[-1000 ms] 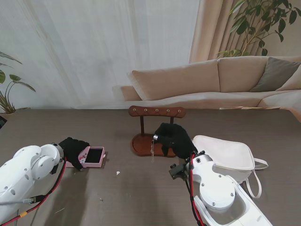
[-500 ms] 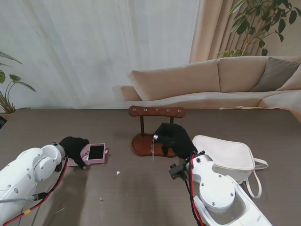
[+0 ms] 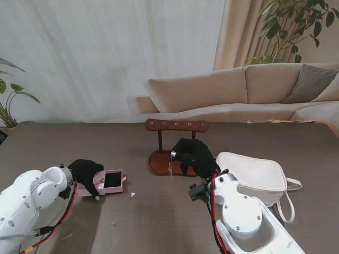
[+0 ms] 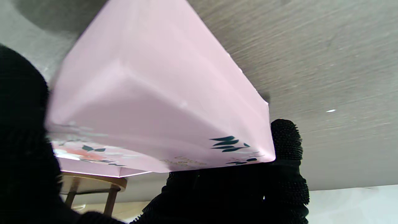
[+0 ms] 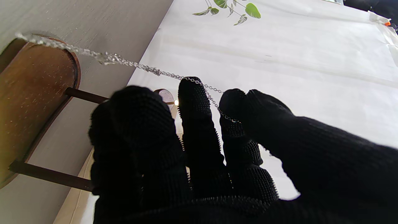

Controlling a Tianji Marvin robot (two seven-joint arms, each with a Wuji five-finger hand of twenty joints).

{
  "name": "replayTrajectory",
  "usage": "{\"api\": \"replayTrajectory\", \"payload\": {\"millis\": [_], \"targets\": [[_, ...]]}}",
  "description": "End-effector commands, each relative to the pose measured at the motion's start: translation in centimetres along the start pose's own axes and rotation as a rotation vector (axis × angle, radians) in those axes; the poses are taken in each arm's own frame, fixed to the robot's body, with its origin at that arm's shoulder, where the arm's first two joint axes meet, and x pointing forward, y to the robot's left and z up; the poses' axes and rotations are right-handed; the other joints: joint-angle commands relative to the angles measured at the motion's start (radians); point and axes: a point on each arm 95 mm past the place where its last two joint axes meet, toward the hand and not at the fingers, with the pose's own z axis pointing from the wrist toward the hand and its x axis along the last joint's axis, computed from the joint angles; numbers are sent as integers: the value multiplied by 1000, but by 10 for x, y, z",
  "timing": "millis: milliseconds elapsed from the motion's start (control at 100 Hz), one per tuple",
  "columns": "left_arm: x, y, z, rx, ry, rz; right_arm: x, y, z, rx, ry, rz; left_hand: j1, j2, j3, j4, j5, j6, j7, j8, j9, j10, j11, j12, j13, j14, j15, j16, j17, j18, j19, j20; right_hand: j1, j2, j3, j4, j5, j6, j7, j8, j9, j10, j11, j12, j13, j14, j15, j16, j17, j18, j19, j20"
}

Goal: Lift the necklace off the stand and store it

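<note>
A thin silver necklace [image 3: 170,167] hangs from my black-gloved right hand [image 3: 192,156] in front of the wooden stand [image 3: 176,127]. In the right wrist view the chain [image 5: 161,74] runs from between my pinched fingertips [image 5: 231,105] toward the stand's oval base [image 5: 34,102]. My left hand [image 3: 86,173] is shut on an open pink jewellery box [image 3: 110,181] with a black lining, held just off the table to the left of the stand. The left wrist view shows the box's pink underside [image 4: 161,102] between my fingers [image 4: 284,146].
A white handbag [image 3: 258,175] lies on the table to the right of the stand. Small light specks [image 3: 132,194] lie on the brown table [image 3: 159,211] near the box. A beige sofa [image 3: 249,90] and plants stand beyond the far edge.
My left hand has carried the pink box to the right and nearer to me. My right hand with the necklace has shifted slightly left.
</note>
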Motion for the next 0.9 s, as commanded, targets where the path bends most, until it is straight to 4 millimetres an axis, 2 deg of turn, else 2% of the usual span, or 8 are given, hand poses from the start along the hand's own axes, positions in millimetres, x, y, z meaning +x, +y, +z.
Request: {"api": "replayTrajectory", "payload": {"millis": [0, 470, 890], "targets": [[12, 6, 1, -20, 32, -4, 1, -5, 1, 15, 0, 7, 462, 155, 480, 35, 180, -230, 635, 39, 152, -190, 72, 2, 81, -31, 202, 89, 43, -146, 139, 41, 41, -4, 27, 7, 49, -54, 21, 14, 26, -5, 1, 1, 55, 5, 22, 10, 89, 15, 51, 22], [53, -43, 0, 118, 190, 55, 15, -14, 4, 32, 14, 19, 452, 125, 501, 20, 203, -220, 651, -8, 194, -175, 95, 47, 134, -24, 259, 110, 80, -119, 199, 83, 42, -3, 27, 8, 49, -56, 21, 15, 26, -7, 1, 2, 55, 5, 23, 10, 90, 15, 51, 22], [93, -60, 9, 218, 313, 41, 18, -24, 5, 54, 2, 40, 450, 108, 521, 13, 210, -221, 670, -36, 211, -174, 112, 69, 160, -25, 308, 132, 108, -97, 240, 92, 42, -3, 26, 8, 49, -55, 20, 14, 26, -5, 0, 2, 54, 6, 20, 9, 89, 15, 50, 21]]}}
